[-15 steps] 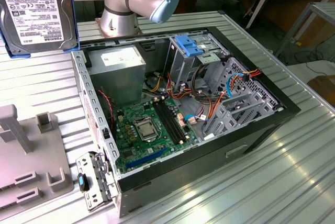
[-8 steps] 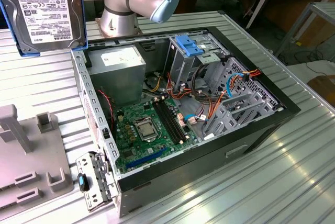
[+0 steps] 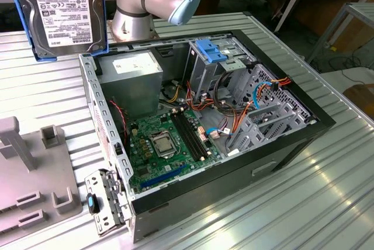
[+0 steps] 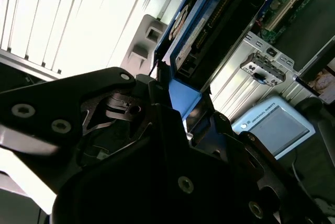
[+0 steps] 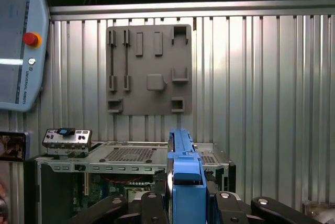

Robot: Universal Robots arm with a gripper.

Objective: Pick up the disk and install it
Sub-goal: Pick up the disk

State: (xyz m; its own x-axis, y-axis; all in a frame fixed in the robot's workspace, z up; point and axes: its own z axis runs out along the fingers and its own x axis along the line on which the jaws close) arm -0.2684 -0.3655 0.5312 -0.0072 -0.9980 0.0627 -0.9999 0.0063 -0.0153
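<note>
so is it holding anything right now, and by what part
Yes. The fingers are shut on the disk, gripping one end of its blue carrier frame. The disk is in the air, clear of the open computer case.

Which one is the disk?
Find the open computer case in the exterior view. Above its corner at that view's upper left hangs the disk. Unlike the all-blue bracket inside, it is grey metal with a white label, framed in blue.
</note>
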